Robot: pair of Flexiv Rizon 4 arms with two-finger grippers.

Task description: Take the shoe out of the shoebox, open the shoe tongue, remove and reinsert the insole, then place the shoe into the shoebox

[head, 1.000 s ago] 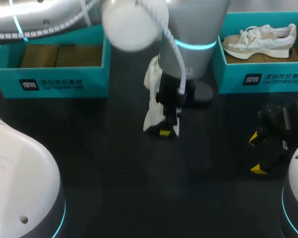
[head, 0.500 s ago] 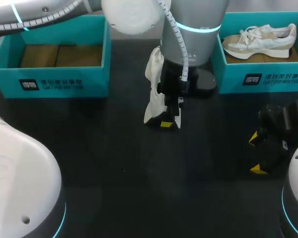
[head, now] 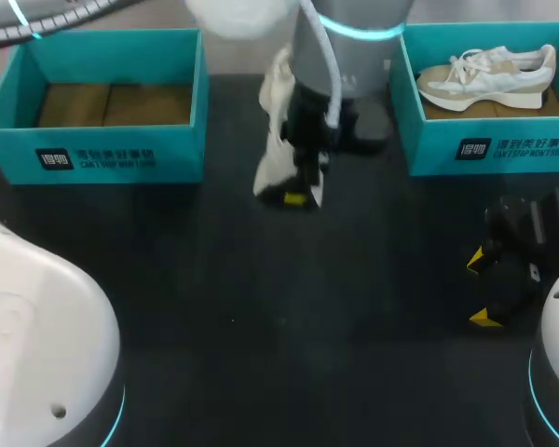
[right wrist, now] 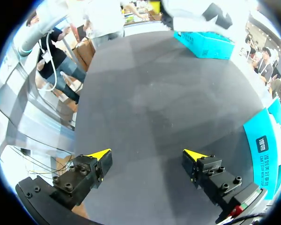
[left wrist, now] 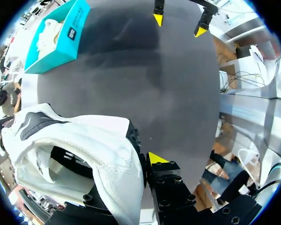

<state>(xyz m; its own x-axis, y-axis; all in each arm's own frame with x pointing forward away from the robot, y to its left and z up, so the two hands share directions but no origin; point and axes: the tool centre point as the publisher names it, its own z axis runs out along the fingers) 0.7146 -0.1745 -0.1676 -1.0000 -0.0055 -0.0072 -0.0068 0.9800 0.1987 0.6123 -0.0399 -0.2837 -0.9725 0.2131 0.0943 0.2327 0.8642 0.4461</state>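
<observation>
Swinging toward ten o'clock, the left gripper (head: 296,196) carries the white shoe (head: 275,140), clamped between its fingers, nearer the teal shoebox (head: 112,158) than a second ago, apparently for the final placement. The right gripper (head: 480,290) waits at four o'clock, fingers spread.

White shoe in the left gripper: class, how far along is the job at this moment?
Done: the white shoe is out, and the left shoebox holds only brown lining. In hand: the left gripper grips the shoe above the table. Left: boxing the shoe. The right gripper hangs open and empty.
</observation>
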